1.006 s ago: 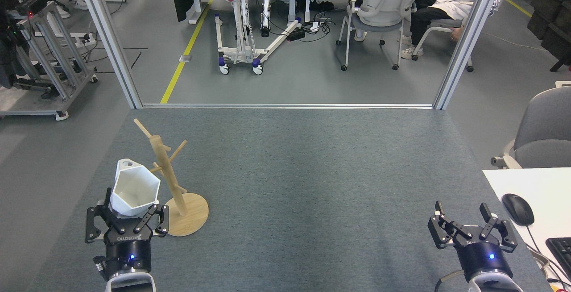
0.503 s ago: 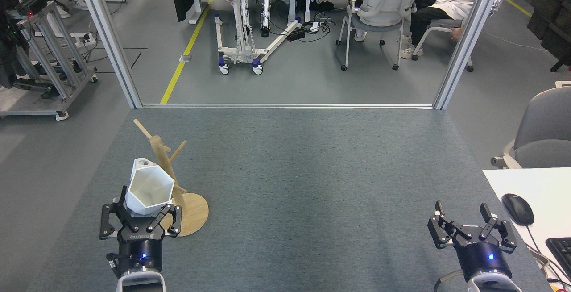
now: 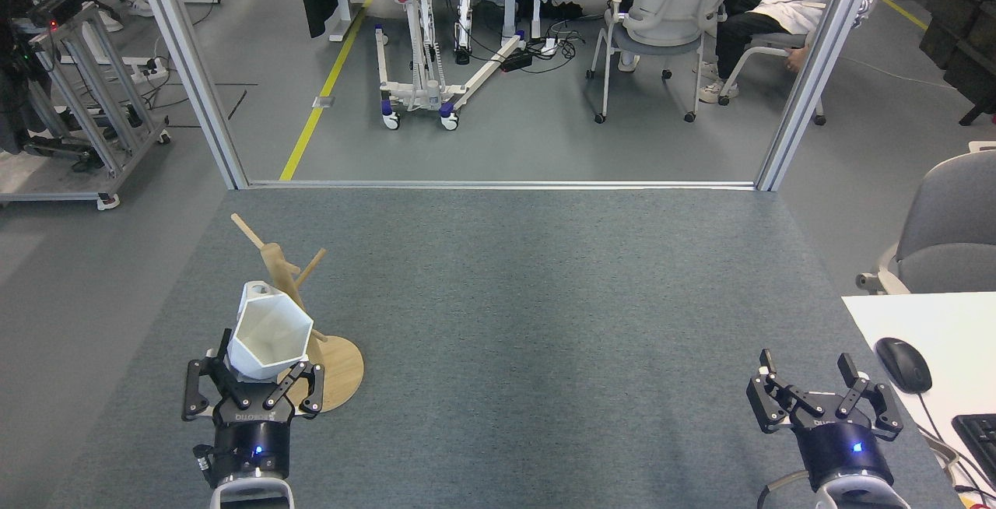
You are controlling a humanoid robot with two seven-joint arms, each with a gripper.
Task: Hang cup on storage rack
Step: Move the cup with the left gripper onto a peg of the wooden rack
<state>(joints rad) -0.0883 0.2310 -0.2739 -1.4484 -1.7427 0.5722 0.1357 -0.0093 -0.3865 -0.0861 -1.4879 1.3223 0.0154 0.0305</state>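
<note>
The cup (image 3: pixel 268 331), a white faceted mug with its hexagonal mouth facing me, is held above the table by my left gripper (image 3: pixel 253 373), which is shut on its lower body. Its handle with the round hole points away, right beside the post of the storage rack (image 3: pixel 294 285). The rack is a light wooden mug tree with slanted pegs and a round base (image 3: pixel 342 373), partly hidden behind the cup. At the table's near right my right gripper (image 3: pixel 825 384) stands open with nothing between its fingers.
The grey felt table (image 3: pixel 529 322) stretches to a metal rail at the back. A white desk (image 3: pixel 941 338) with a black mouse (image 3: pixel 903 364) and a keyboard sits at the right. A grey chair (image 3: pixel 945 229) stands beyond it. People sit on chairs in the background.
My left gripper has carried the cup to the right, from beside the rack to in front of its post. The rack's top has shifted slightly. My right arm has stayed still.
</note>
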